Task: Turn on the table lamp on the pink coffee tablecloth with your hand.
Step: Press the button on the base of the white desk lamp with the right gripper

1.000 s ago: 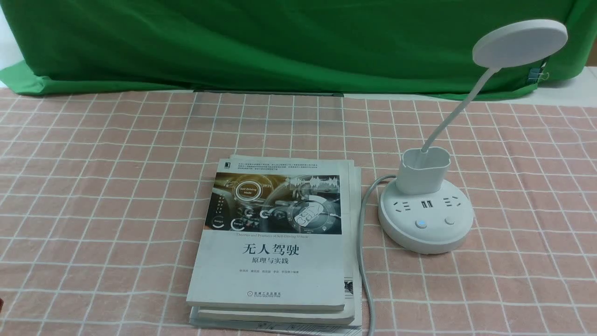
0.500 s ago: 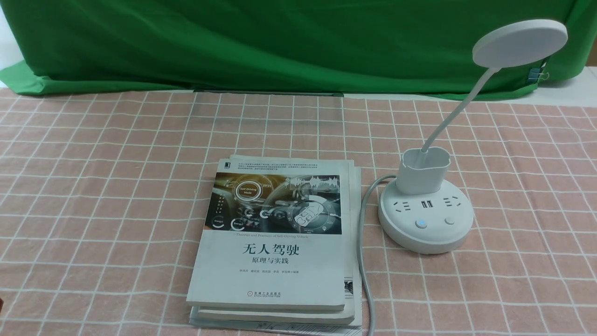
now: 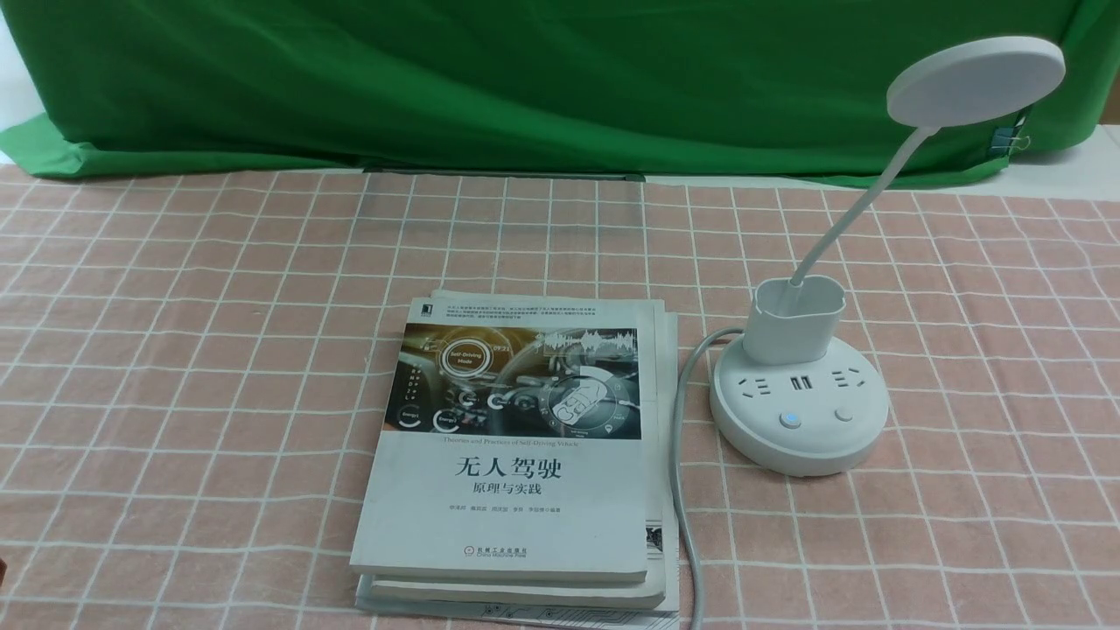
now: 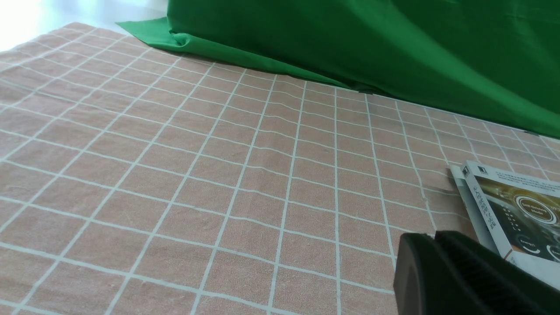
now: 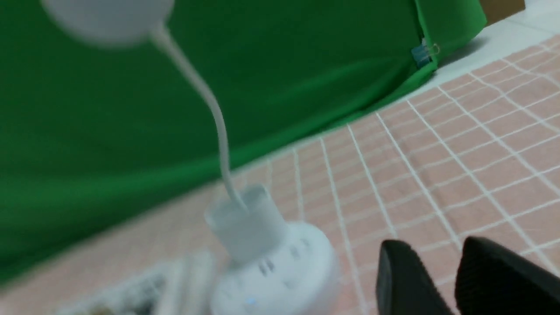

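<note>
Table lamp [image 3: 796, 411], on pink grid tablecloth [image 3: 980, 542], right of stacked books [image 3: 516, 516]. Nearer to right gripper [image 5: 420, 271], judging by wrist view; jaws parted, nothing gripped. Left gripper [image 4: 431, 262]: fingers together, nothing between.

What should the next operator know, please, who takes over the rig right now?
Left gripper: shut, nothing in it.
Right gripper: open, empty, not touching the lamp.
Lamp: upright on the pink cloth, right of the books.
Done: no light shows from its disc head.
Left: press a button on the base, then check the head.
</note>
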